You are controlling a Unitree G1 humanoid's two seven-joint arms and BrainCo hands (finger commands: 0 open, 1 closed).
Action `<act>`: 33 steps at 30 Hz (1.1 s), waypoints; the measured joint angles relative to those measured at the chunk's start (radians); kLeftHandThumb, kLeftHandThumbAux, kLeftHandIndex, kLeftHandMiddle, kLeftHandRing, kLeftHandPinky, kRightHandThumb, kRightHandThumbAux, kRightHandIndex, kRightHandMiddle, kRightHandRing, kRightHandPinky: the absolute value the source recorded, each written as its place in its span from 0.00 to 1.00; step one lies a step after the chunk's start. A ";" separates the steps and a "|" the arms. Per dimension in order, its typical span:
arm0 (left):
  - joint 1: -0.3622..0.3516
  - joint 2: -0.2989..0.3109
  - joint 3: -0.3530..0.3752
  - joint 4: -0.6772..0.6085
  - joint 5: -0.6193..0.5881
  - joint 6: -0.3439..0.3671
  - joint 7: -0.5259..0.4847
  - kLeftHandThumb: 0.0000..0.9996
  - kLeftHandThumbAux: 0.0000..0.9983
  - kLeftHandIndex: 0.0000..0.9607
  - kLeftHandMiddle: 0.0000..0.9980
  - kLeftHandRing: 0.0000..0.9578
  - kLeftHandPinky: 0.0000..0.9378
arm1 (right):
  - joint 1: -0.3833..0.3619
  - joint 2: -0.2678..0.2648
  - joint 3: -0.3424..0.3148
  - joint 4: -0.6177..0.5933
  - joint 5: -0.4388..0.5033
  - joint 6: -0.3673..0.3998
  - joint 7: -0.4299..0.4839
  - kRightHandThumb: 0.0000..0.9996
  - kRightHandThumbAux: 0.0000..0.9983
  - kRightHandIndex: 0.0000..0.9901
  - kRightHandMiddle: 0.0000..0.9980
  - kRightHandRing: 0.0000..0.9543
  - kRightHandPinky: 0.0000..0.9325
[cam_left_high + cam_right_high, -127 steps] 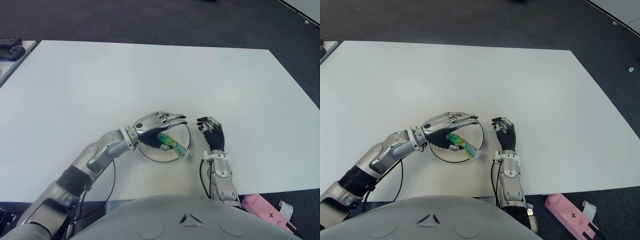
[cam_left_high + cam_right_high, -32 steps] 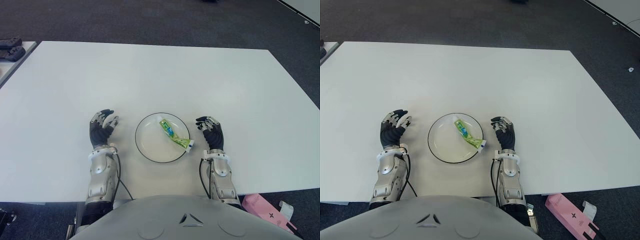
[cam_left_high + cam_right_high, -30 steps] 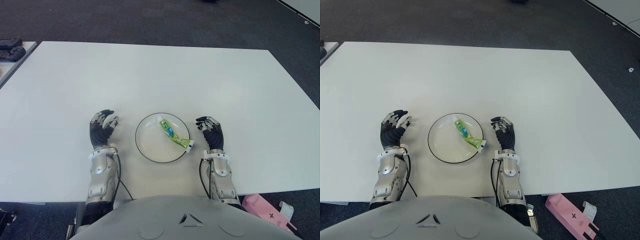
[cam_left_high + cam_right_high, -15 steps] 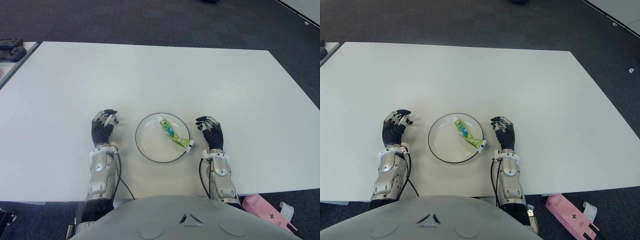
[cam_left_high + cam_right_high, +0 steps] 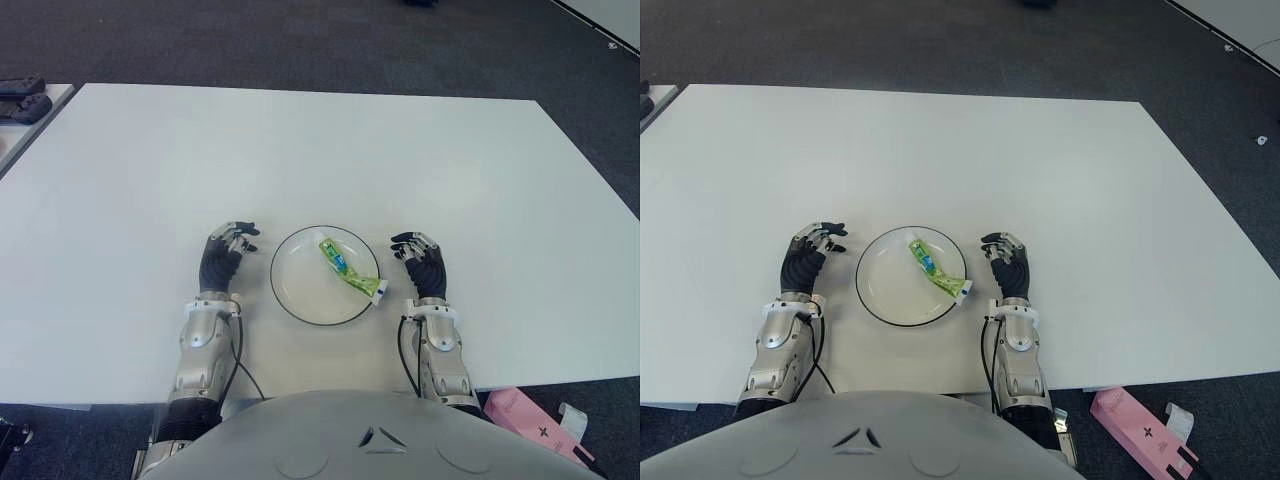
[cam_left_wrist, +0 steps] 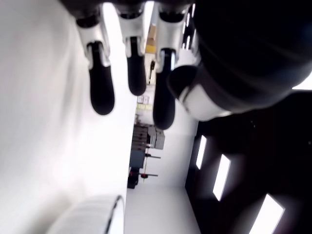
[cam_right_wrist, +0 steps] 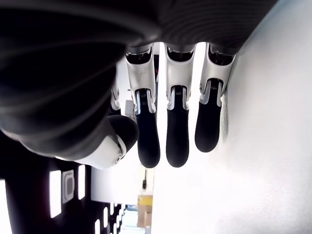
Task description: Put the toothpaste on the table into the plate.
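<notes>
A green toothpaste tube (image 5: 349, 270) lies inside the round white plate with a dark rim (image 5: 296, 295) on the white table (image 5: 320, 150), its flat end near the plate's right rim. Just left of the plate is my left hand (image 5: 223, 258), fingers relaxed and holding nothing; in the left wrist view its fingertips (image 6: 102, 92) hang over bare table with the plate's edge (image 6: 116, 204) nearby. My right hand (image 5: 421, 265) shows just right of the plate, fingers loose and empty, as the right wrist view confirms (image 7: 168, 141).
A pink box (image 5: 530, 420) lies on the dark floor beyond the table's near right corner. Dark objects (image 5: 22, 95) sit on a second table at the far left. Wide bare tabletop stretches beyond the plate.
The left hand let go of the toothpaste in the plate, drew back to the left, and in the last half second has shifted right, closer to the plate. The right hand stayed still.
</notes>
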 measured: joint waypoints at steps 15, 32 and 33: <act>-0.018 0.033 -0.011 0.042 0.049 -0.040 -0.021 0.70 0.72 0.45 0.47 0.51 0.55 | 0.000 0.003 -0.001 -0.001 0.000 0.000 -0.001 0.70 0.73 0.43 0.45 0.46 0.46; -0.028 0.035 -0.007 0.086 0.125 -0.114 0.006 0.70 0.72 0.44 0.48 0.53 0.57 | 0.001 0.001 -0.002 -0.001 -0.003 0.000 -0.004 0.70 0.73 0.43 0.45 0.45 0.45; -0.028 0.035 -0.007 0.085 0.130 -0.116 0.010 0.70 0.72 0.44 0.48 0.53 0.57 | 0.001 0.000 -0.002 -0.002 -0.003 0.000 -0.004 0.70 0.73 0.43 0.45 0.45 0.45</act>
